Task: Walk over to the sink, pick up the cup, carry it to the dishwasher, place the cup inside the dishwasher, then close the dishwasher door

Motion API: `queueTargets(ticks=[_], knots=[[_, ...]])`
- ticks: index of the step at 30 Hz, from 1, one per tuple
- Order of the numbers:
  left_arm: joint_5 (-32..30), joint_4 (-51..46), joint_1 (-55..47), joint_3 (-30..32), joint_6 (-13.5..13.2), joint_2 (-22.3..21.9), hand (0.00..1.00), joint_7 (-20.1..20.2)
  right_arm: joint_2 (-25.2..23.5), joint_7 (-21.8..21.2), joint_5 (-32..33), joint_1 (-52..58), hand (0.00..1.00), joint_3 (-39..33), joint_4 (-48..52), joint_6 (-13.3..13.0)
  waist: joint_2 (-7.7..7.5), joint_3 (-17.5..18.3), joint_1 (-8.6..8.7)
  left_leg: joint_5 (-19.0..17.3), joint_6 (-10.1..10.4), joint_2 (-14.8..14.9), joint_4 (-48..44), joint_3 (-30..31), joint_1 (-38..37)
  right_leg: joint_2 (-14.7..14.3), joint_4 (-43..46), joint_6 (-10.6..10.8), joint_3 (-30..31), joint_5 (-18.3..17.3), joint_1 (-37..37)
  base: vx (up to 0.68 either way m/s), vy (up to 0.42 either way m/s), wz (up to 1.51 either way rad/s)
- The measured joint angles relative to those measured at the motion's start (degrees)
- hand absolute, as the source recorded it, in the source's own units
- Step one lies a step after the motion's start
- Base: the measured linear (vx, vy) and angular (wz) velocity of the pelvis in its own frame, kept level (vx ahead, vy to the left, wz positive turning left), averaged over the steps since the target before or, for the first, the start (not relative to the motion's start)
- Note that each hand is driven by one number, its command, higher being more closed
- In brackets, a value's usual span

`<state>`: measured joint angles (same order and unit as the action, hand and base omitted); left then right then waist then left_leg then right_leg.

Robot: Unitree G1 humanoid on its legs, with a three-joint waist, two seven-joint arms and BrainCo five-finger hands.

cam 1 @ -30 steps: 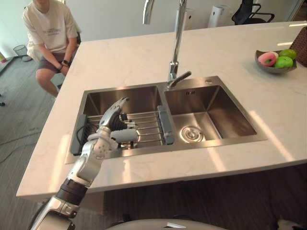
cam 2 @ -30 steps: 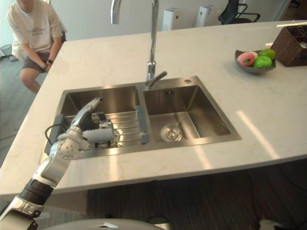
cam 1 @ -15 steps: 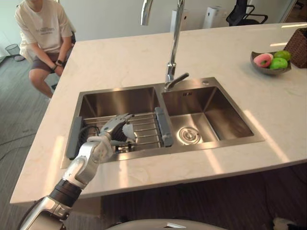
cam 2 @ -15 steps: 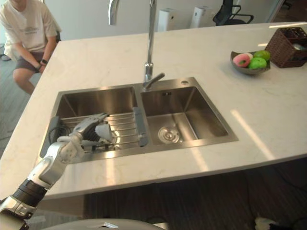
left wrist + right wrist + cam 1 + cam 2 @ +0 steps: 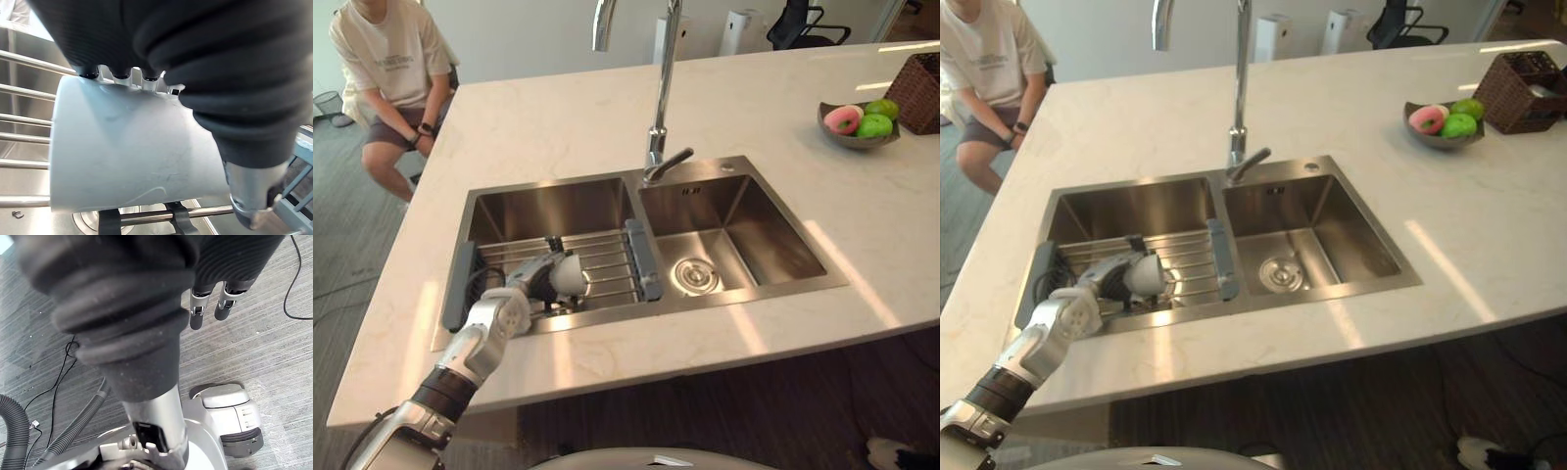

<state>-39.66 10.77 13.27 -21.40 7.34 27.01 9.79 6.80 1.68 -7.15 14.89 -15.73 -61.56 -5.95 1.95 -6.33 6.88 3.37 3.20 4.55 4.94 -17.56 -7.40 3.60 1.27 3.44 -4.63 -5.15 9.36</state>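
The left hand (image 5: pixel 530 281) is open around a white cylindrical cup (image 5: pixel 127 156). Its dark-tipped fingers (image 5: pixel 120 74) are spread along one side of the cup wall and the thumb (image 5: pixel 249 191) stands open on the opposite side. The cup lies on its side, with one round end pointing toward 3 o'clock. It sits over a stainless wire drying rack (image 5: pixel 607 259); contact between cup and rack cannot be determined.

The rack spans the left basin (image 5: pixel 553 206) of a stainless double sink (image 5: pixel 734 164), which is set into a pale marble-pattern counter (image 5: pixel 558 117). A tall chrome tap (image 5: pixel 659 108) stands at 12 o'clock from the divider between the basins.

At 2 o'clock from the sink, a dark bowl (image 5: pixel 858 140) holds pink and green fruit (image 5: pixel 873 124), just beside a brown wicker basket (image 5: pixel 926 93). A seated person (image 5: pixel 386 69) is at 11 o'clock, off the counter's corner.

The right hand (image 5: pixel 196 313) hangs over grey floor (image 5: pixel 274 342), fingers relaxed and holding nothing.
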Motion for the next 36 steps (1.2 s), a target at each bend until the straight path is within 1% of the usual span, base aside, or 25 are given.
queueTargets(ticks=[4,9,13,14,15,18,24,25,27,28,32,34,36], knots=[[0.0,1.9,0.1,0.6,0.4,0.0,0.00,-1.1,0.0,-0.3,0.0,0.0,0.00,0.1,0.0,0.1,-0.01,0.0,-0.05,-0.3,0.0,0.1,0.0,-0.9,-0.5,0.0,-0.2,0.0,0.9,0.1,0.0,-0.02,-0.003,-0.13],[-1.2,5.7,1.0,1.3,0.5,0.0,0.00,-1.5,0.1,-0.3,0.0,0.1,0.00,1.0,0.2,0.1,-0.20,0.2,0.42,-0.4,0.0,0.0,0.0,-1.2,-0.6,0.0,-0.4,0.0,1.1,0.1,0.0,-0.01,-0.001,-0.03],[-2.3,6.4,1.2,1.3,0.4,0.0,0.00,-1.4,0.2,-0.7,0.0,0.1,0.00,1.0,0.4,0.2,-0.20,0.2,0.67,-0.5,0.1,0.0,0.0,-1.2,-0.6,0.0,-0.5,0.0,1.1,0.1,0.0,0.00,0.000,0.00],[-2.3,6.7,1.2,1.3,0.4,0.0,0.00,-1.1,0.3,-1.5,0.0,0.1,0.00,1.0,0.4,0.3,-0.19,0.2,0.70,-0.5,0.1,0.0,0.0,-1.3,-0.6,0.0,-0.4,0.0,1.1,0.1,0.1,0.00,0.000,0.00],[-2.4,6.8,1.3,1.3,0.4,0.0,1.00,-0.6,0.5,-1.9,0.0,0.1,0.00,1.0,0.4,0.5,-0.13,0.2,0.75,-0.5,0.1,0.0,0.0,-1.3,-0.6,-0.1,-0.4,0.0,1.1,0.1,0.2,0.00,0.000,0.00],[-3.7,7.5,2.0,1.2,0.3,0.0,1.00,1.0,0.6,-2.5,0.0,0.1,0.00,1.0,0.4,1.2,-0.02,0.3,0.84,-0.5,0.2,0.0,0.0,-1.3,-0.7,-0.3,-0.5,0.0,1.1,0.1,0.3,0.00,0.000,0.00],[-5.6,9.1,3.6,1.0,0.1,0.0,1.00,5.3,0.9,-3.0,0.0,0.0,0.00,1.3,0.4,1.2,-0.04,0.5,1.16,-0.6,0.2,0.0,0.0,-1.5,-1.1,-0.3,-0.7,0.0,1.5,0.1,0.3,-0.01,-0.004,-0.03],[-5.6,9.2,3.8,1.0,0.2,0.0,1.00,6.4,1.0,-3.1,0.0,0.0,0.00,1.5,0.3,1.3,0.14,0.7,1.17,-0.8,0.2,0.0,0.0,-1.8,-1.2,-0.3,-0.7,0.0,2.0,0.1,0.3,-0.01,-0.002,-0.11],[-5.6,9.6,3.8,0.9,0.3,0.0,1.00,7.2,1.2,-3.5,0.0,0.1,0.00,1.5,0.3,1.3,-0.07,0.8,1.17,-1.0,0.2,0.0,0.0,-2.2,-1.4,-0.3,-0.8,0.1,2.3,0.1,0.3,0.00,0.000,-0.11],[-5.6,10.1,3.8,0.8,0.3,0.0,1.00,7.6,1.4,-3.9,-0.1,0.1,0.00,1.6,0.3,1.4,0.09,1.2,1.18,-1.1,0.2,0.0,0.0,-2.4,-1.5,-0.3,-0.8,0.1,2.4,0.1,0.4,0.01,-0.001,-0.06],[-4.9,10.2,3.9,0.5,0.1,0.0,1.00,7.5,1.8,-4.2,-0.1,0.0,0.00,1.6,0.0,1.4,0.16,1.5,1.18,-1.1,0.2,-0.1,0.0,-2.4,-1.5,-0.2,-0.8,0.1,2.4,0.1,0.4,0.00,-0.002,-0.01],[-4.0,10.3,3.8,0.2,-0.2,0.0,1.00,6.5,1.8,-4.2,-0.1,0.0,0.00,1.6,0.0,1.4,0.17,1.5,1.16,-1.1,0.2,-0.1,0.0,-2.4,-1.5,-0.2,-0.8,0.1,2.4,0.1,0.4,0.00,0.000,0.00],[-2.4,10.7,3.7,0.0,-0.8,0.0,1.00,4.5,1.9,-4.2,-0.1,0.0,0.00,1.6,-0.1,1.4,0.13,1.5,1.13,-1.1,0.2,-0.1,0.0,-2.3,-1.5,-0.2,-0.8,0.1,2.3,0.1,0.4,0.00,0.000,0.00]])
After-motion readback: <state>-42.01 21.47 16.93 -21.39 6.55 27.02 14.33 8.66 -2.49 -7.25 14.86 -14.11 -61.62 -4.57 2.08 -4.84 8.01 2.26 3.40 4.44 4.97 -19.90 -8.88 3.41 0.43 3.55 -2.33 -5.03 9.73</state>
